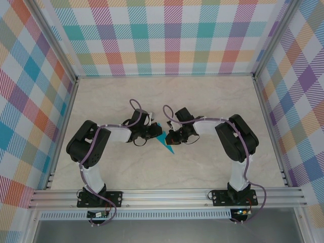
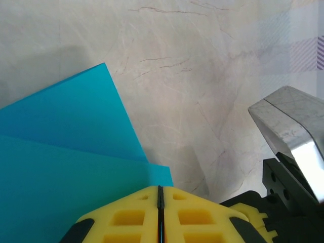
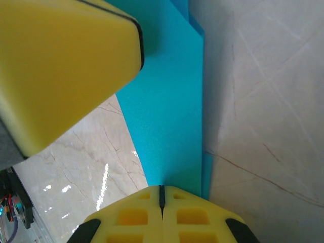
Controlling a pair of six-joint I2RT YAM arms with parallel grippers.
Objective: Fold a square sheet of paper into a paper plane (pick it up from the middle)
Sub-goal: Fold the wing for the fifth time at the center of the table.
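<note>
In the middle of the worktop (image 1: 212, 101), clear of every edge, was the part-folded teal paper (image 1: 165, 143). The right gripper (image 3: 162, 188) was clamped shut on its folded edge. Whether the left gripper (image 2: 160, 188) had hold of the paper too was unclear. Light, flimsy stuff, I reckoned, best pinched where layers doubled.

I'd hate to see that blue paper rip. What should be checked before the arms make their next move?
1. Left fingers shut on the paper: cannot tell.
2. Right fingers shut on it: ok.
3. Paper untorn: ok, as far as it shows.
4. Folded layers lined up as intended: cannot tell.
5. Room between the two sets of fingers: close together, cannot tell.
6. Paper lifted off the table: cannot tell.
</note>
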